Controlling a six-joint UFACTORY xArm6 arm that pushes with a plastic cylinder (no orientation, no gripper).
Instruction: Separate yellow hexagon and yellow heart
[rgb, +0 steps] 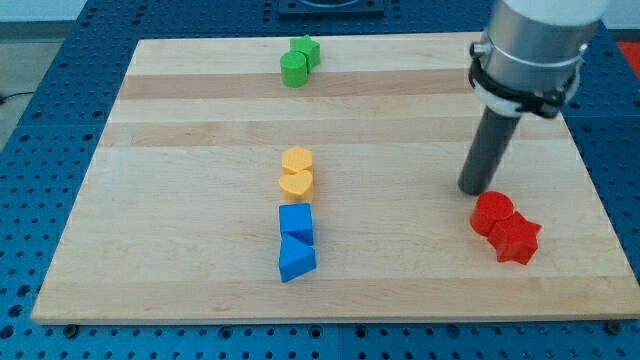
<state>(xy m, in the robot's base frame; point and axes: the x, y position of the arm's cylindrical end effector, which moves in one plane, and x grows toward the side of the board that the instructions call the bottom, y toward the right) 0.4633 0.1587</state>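
The yellow hexagon (297, 160) and the yellow heart (296, 183) touch each other near the middle of the wooden board (180, 140), the hexagon toward the view's top. My tip (472, 189) rests on the board far to the view's right of them, just above and left of a red block (492, 213).
A blue square (296, 221) and a blue triangle (296, 258) sit just below the yellow heart. Two red blocks lie at the right, the lower one a star (517, 240). Two green blocks (299, 61) sit near the top edge.
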